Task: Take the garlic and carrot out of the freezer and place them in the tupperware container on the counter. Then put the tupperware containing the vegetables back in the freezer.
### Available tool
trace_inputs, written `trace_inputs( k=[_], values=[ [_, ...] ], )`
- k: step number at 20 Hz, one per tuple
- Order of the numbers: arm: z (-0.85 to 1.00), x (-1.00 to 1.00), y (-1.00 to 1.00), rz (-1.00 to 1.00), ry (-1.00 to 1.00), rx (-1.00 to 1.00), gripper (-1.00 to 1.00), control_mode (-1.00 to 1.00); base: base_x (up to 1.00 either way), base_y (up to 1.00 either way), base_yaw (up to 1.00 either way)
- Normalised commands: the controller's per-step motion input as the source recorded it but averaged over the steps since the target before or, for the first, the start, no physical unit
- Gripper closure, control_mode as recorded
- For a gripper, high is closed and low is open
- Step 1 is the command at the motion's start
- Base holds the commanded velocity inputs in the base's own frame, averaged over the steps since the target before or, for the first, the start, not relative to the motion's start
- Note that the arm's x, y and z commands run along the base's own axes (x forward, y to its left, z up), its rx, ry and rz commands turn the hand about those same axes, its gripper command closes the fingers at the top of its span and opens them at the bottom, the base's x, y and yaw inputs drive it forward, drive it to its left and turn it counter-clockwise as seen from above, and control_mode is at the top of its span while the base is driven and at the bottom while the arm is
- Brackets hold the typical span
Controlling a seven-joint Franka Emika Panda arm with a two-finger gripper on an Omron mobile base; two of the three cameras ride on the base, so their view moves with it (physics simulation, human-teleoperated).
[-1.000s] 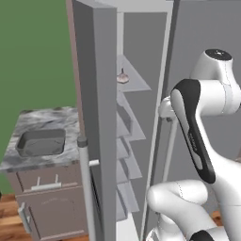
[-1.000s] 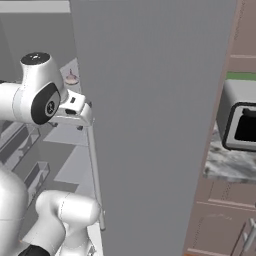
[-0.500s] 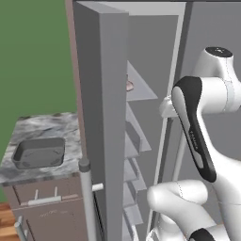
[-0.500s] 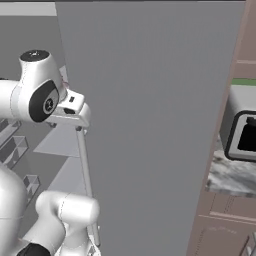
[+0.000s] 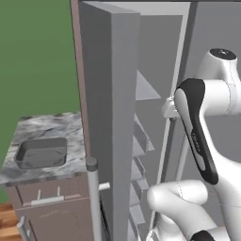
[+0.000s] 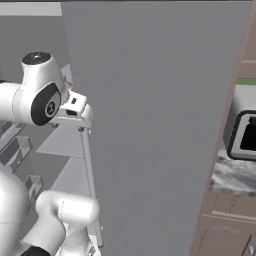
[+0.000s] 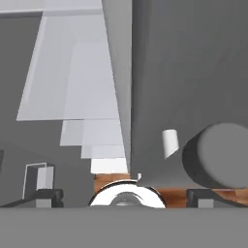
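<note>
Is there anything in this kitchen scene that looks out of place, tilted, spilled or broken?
Nothing stands out. The freezer door is open, as the work needs. The tupperware container sits flat and empty on the counter. The gripper is open and holds nothing.

Flat, even, sourceless light is seen throughout, as rendered; no glare is given off the freezer (image 5: 110, 117) door, and its interior is shaded darker grey; shadows are soft and faint; edges are slightly blurred and blocky; in the hand view nothing is sharply resolved
</note>
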Motion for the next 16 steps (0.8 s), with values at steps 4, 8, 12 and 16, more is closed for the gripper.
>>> trace_inputs(
  k=[4,8,12,16],
  values=[
    [0.00,0.00,0.00,0.00,0.00,0.00,-1.00,1.00,0.00,0.65,0.00],
    [0.00,0.00,0.00,0.00,0.00,0.00,-1.00,1.00,0.00,0.66,0.00],
    [0.00,0.00,0.00,0.00,0.00,0.00,-1.00,1.00,0.00,0.44,0.00],
    [0.15,-0.06,0.08,0.00,-0.05,0.00,-1.00,-1.00,0.00,0.15,0.00]
  ],
)
